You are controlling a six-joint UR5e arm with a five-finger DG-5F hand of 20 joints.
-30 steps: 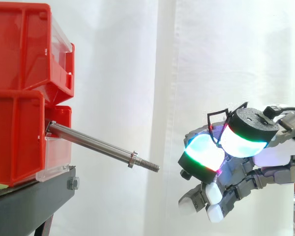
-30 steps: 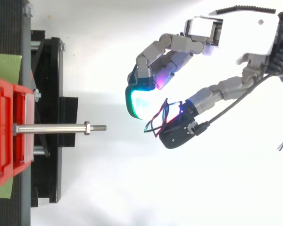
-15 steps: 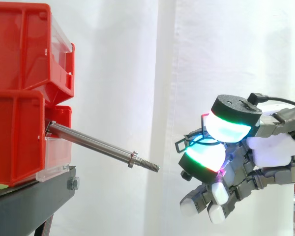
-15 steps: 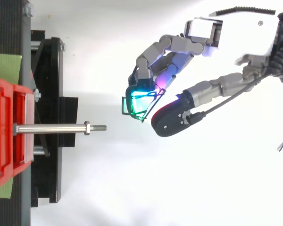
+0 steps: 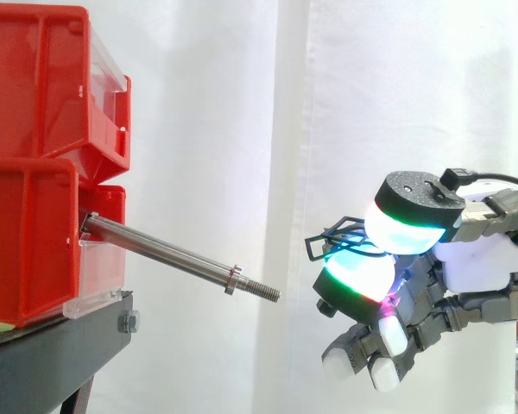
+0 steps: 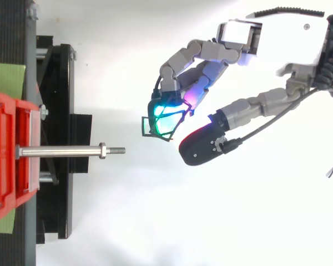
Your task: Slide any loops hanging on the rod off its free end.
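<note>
Loop [image 5: 326,242] of black wire, pinched between hand's [image 5: 476,260] curled glowing pads, just beyond rod's [image 5: 173,253] bare free end

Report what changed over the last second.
The hand's thumb shifted toward the rod, over the cyan finger pad, and the thin black loop pinched there turned to jut out toward the rod's tip. The bare rod and red bins stayed put.

**A bright, white place**

A big white curtain [image 5: 397,103] hangs at the back, with soft folds running down it. It is brightly lit. On the left, two red bins [image 5: 26,233] sit one on top of the other on a black stand [image 5: 52,354]. From above, a green sheet [image 6: 5,77] peeks out under the bins.
</note>
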